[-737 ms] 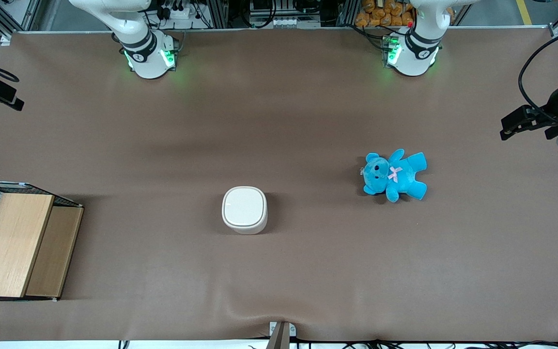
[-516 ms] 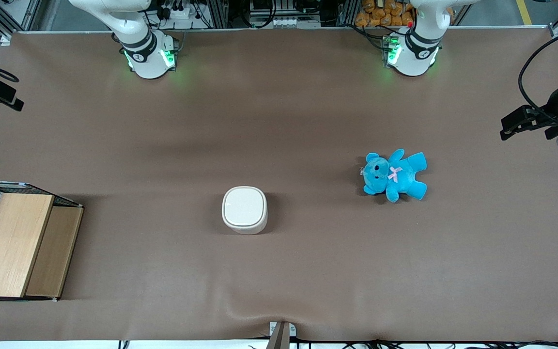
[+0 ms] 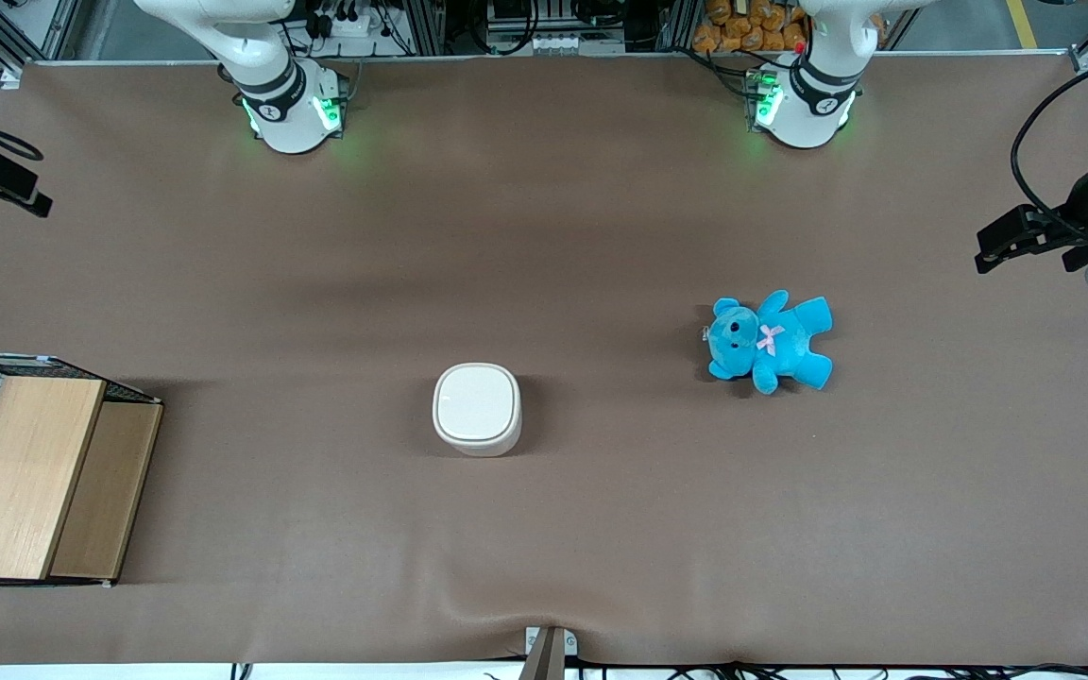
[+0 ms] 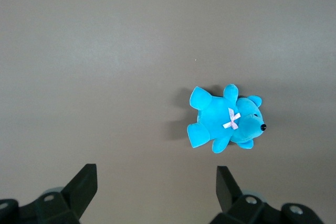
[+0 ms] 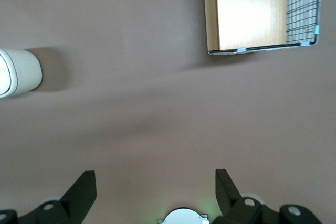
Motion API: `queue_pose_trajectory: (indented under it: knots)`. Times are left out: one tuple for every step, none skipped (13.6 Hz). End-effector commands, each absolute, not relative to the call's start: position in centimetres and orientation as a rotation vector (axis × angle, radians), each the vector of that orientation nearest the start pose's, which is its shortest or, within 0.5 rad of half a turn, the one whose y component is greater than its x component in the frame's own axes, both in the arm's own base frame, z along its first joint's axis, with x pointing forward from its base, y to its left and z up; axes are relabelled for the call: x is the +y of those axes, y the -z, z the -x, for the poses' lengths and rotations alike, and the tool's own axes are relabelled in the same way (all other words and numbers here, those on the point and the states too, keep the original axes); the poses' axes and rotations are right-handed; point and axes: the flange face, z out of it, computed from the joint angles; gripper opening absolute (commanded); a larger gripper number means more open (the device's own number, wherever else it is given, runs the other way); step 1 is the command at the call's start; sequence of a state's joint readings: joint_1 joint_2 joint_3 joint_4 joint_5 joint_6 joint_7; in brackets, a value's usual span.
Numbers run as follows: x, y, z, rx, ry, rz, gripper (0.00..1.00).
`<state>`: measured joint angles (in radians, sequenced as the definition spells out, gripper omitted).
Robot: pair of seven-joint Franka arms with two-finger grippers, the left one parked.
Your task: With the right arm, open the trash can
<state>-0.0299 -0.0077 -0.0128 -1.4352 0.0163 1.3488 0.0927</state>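
The trash can (image 3: 477,409) is a small cream-white bin with its flat lid down, standing near the middle of the brown table. One side of it shows in the right wrist view (image 5: 18,72). My right gripper (image 3: 6,184) hangs high at the working arm's end of the table, far from the can and farther from the front camera than it. In the right wrist view the gripper (image 5: 156,187) is open and empty, with both black fingers (image 5: 86,184) spread wide over bare table.
A wood-and-wire box (image 3: 29,472) stands at the working arm's end of the table, nearer the front camera; it also shows in the right wrist view (image 5: 257,11). A blue teddy (image 3: 769,342) lies toward the parked arm's end.
My right gripper has shifted slightly at the edge of the front view. The trash can, teddy and box have not moved.
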Motion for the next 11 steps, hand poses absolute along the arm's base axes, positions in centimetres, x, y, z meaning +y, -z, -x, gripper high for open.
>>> queue_pose_trajectory:
  knots:
    - [1.7, -66.3, -53.9, 0.108, -0.131, 3.124, 1.00]
    - [3.4, -65.2, -54.5, 0.077, -0.155, 3.124, 1.00]
    - [5.6, -63.5, -55.4, 0.020, -0.189, 3.128, 1.00]
    - [7.7, -62.1, -56.3, -0.036, -0.203, 3.136, 1.00]
    - [9.8, -61.1, -57.0, -0.088, -0.182, 3.137, 1.00]
    - [12.0, -59.8, -57.9, -0.140, -0.156, 3.138, 1.00]
    - [14.0, -58.3, -58.7, -0.188, -0.141, 3.136, 1.00]
    - [15.9, -56.7, -59.3, -0.221, -0.139, 3.136, 1.00]
    - [17.9, -55.0, -59.9, -0.209, -0.138, 3.141, 1.00]
    - [19.2, -53.5, -60.4, -0.175, -0.147, 3.145, 1.00]
    - [20.8, -51.8, -60.8, -0.155, -0.145, 3.147, 1.00]
